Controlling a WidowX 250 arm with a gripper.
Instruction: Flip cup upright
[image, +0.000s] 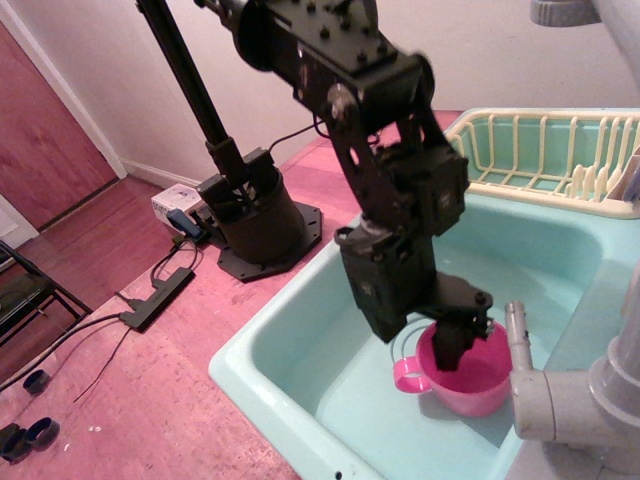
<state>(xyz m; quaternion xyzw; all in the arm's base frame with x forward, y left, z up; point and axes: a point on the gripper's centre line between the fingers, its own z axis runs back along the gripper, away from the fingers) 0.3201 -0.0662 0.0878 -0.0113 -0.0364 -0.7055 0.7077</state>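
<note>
The pink cup (462, 388) stands upright in the light green sink (290, 325), mouth up, its loop handle pointing left. My black gripper (458, 345) reaches down into the cup's mouth, with a finger (452, 350) inside the rim. The jaws seem closed on the cup's rim, but the far side of the grip is hidden by the gripper body.
A cream dish rack (560, 160) sits at the sink's back right. A grey faucet pipe (540, 385) crosses the lower right, close to the cup. The arm's black base (250, 225) stands on the pink table top to the left, with cables.
</note>
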